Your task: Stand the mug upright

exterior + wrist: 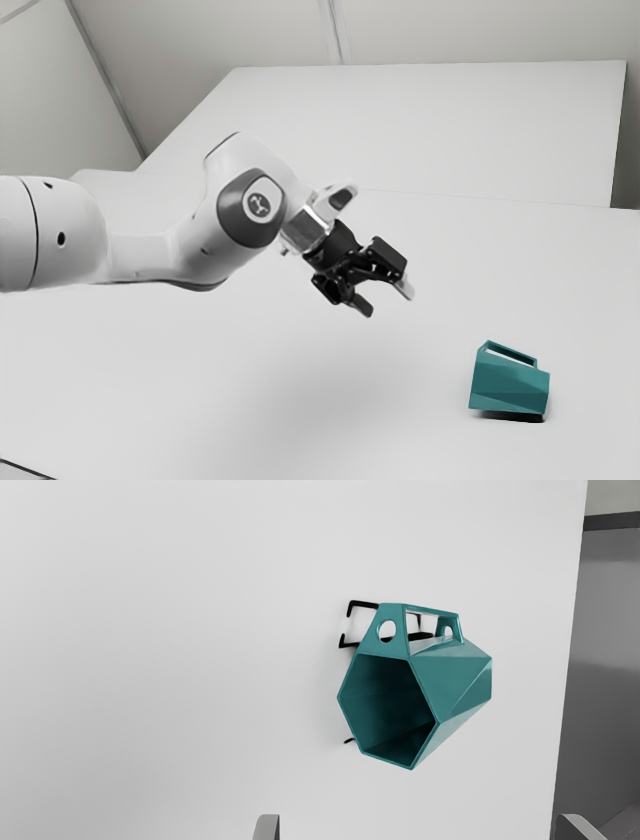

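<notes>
Mug: the blue-green mug [509, 388] is lying on its side on the big pale surface [200, 400]. It is not standing up yet, so the job looks not done.
Mug's mouth: the open end [387, 705] looks toward the arm, and the bottom points away. That may help, as one finger could fit inside and one outside.
Handle: the handle [401, 630] sticks up on the top side, off the surface. It could be a good bit to grab, but the mug might swing if held only there.
Flat sides: the mug is made of flat bits, not round ones. I think that helps it stay put and not roll away.
Shadow: a dark shadow [508, 416] sits just under the mug, so it seems to be lying right down low.
End effector: the black end effector [387, 300] is up in the air, well apart from the mug. Its fingers [267, 828] are wide open with nothing in them, which leaves room for a mug side or the handle.
Next: it likely has to come down to the mug, pinch it, and tip it so the mouth looks up.
Careful: a push on the mug with no good hold could make it slide or tip over.
</notes>
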`<action>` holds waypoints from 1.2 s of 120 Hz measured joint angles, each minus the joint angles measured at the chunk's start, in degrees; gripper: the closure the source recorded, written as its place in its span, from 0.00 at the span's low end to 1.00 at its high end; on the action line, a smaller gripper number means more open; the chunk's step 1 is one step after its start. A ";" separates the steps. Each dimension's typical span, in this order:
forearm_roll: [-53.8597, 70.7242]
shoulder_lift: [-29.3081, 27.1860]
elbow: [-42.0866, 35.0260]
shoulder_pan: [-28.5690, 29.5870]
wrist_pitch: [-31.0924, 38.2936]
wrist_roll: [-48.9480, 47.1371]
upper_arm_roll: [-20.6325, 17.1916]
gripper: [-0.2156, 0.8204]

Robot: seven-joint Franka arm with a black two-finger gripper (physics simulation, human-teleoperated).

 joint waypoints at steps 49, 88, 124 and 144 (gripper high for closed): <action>-14.01 10.26 0.36 -5.93 11.24 0.83 -6.23 0.21; -15.84 16.96 4.04 -7.53 17.87 1.40 -6.85 0.21; -18.46 21.80 7.55 -8.13 19.88 1.72 -7.51 0.21; -18.83 24.06 9.93 -8.15 20.20 1.87 -8.75 0.21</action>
